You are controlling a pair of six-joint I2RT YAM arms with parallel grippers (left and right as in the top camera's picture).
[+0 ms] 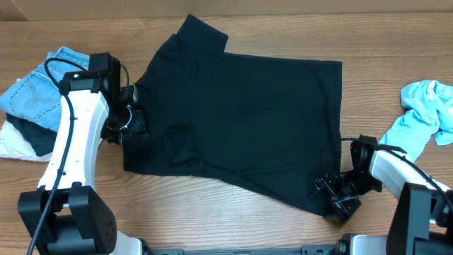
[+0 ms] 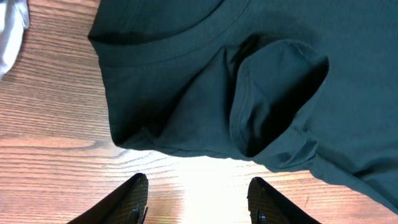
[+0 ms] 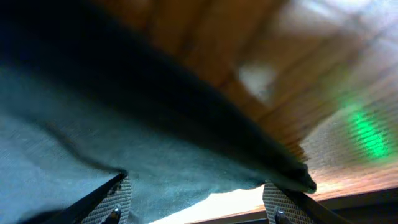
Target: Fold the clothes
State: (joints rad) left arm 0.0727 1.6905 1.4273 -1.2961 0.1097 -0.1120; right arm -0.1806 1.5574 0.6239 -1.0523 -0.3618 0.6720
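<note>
The clothes' main piece, a black T-shirt [image 1: 241, 113], lies spread across the middle of the wooden table, one sleeve pointing to the far side. My left gripper [image 1: 134, 120] sits at the shirt's left edge. In the left wrist view it [image 2: 198, 183] stands open over bare wood, just short of the collar and a folded-in sleeve [image 2: 273, 93]. My right gripper [image 1: 333, 195] is at the shirt's near right corner. Its jaws [image 3: 198, 186] stand wide apart, with the hem of the shirt [image 3: 124, 124] lying loose between the fingers.
Blue denim jeans [image 1: 35, 95] lie at the far left on a dark garment [image 1: 39, 138] and a white cloth [image 1: 14, 145]. A light blue garment [image 1: 425, 113] lies crumpled at the right edge. The table's front edge runs close behind the right gripper.
</note>
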